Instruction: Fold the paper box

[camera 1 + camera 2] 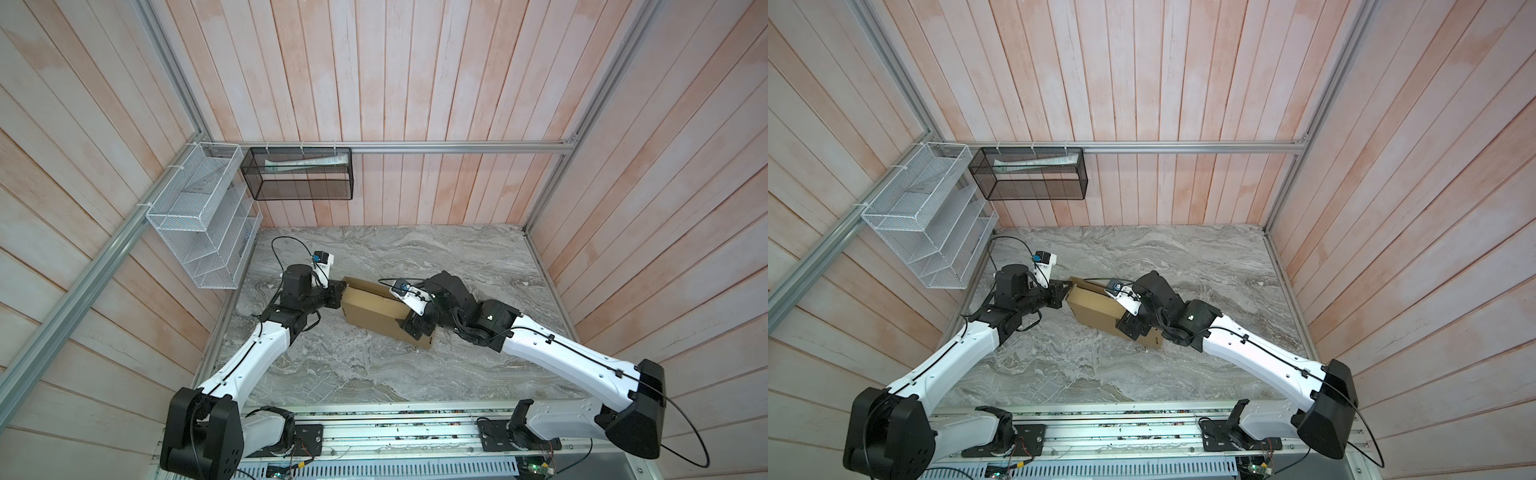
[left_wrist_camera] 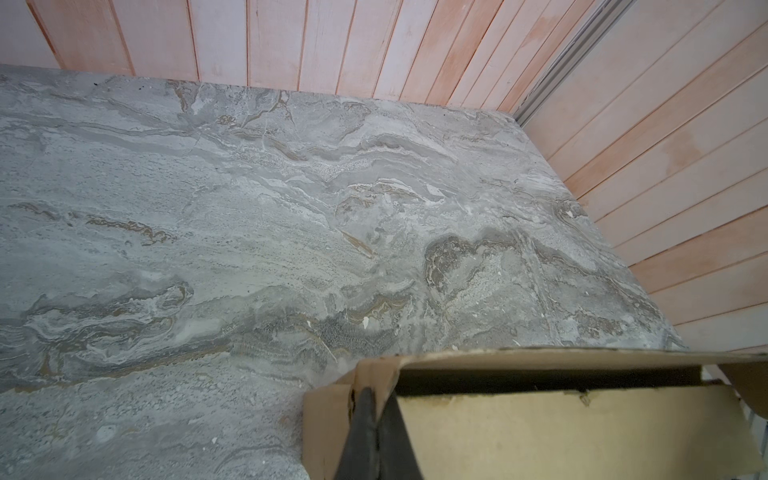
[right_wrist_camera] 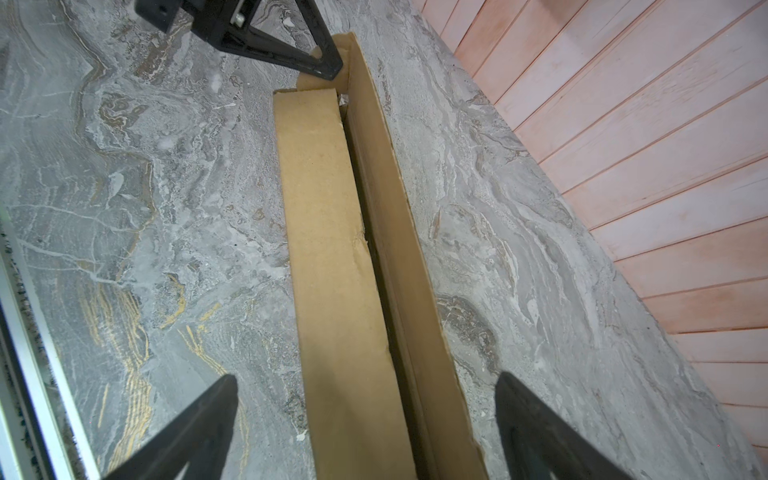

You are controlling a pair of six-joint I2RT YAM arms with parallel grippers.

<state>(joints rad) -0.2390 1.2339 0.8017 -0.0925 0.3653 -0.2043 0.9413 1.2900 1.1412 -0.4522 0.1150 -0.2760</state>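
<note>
Left fingers (image 2: 361, 436) pinch one end of the paper box (image 3: 332, 249); right fingers (image 3: 532, 424) spread astride it. I'd close evenly, no buckling.

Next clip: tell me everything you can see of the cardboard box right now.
The paper box is plain tan corrugated cardboard, long and shallow, partly folded, lying slantwise on the marble table. One long panel is folded over its top; the outer flap stands beside it, a dark gap between. The shut left gripper seems to pinch one end; the open right gripper straddles the other.
</note>
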